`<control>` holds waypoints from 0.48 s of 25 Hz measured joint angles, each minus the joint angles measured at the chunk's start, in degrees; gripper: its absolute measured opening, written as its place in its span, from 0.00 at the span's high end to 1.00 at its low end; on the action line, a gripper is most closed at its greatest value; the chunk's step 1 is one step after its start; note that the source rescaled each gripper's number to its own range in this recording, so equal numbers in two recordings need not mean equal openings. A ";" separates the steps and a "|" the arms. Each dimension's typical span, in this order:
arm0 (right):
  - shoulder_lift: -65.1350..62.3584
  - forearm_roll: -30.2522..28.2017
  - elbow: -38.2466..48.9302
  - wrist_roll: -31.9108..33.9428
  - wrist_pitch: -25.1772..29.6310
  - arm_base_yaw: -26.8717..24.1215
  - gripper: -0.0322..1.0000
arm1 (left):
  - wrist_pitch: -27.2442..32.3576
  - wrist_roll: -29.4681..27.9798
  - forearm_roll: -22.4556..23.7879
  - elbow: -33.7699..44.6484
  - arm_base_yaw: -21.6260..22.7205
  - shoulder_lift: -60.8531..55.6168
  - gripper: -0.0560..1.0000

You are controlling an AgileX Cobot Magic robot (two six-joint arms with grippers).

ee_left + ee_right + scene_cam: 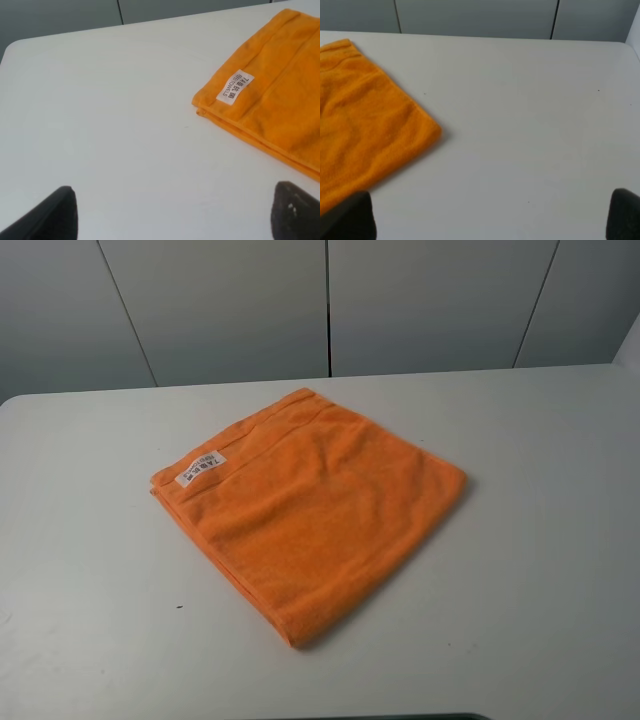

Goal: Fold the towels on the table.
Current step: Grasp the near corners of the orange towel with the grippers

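The orange towel (315,505) lies folded into a flat square, turned diamond-wise, in the middle of the white table (540,540). Its white label (198,470) sits at its left edge. The towel also shows in the left wrist view (280,95) with the label (235,86), and in the right wrist view (365,135). Neither gripper shows in the exterior high view. My left gripper (175,212) is open and empty above bare table, short of the towel's label corner. My right gripper (495,217) is open and empty, with one fingertip (350,217) near the towel's edge.
Grey wall panels (330,300) stand behind the table's far edge. A few tiny dark specks (180,607) mark the tabletop. The table's rounded far left corner (12,47) shows in the left wrist view.
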 joint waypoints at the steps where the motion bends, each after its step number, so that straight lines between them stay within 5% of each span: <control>1: 0.00 0.00 0.00 0.00 0.00 0.00 0.00 | 0.00 0.00 0.00 0.00 0.00 0.00 0.01; 12: 0.00 0.00 0.00 0.00 -0.03 0.00 0.00 | 0.00 0.00 0.00 0.00 0.00 0.00 0.01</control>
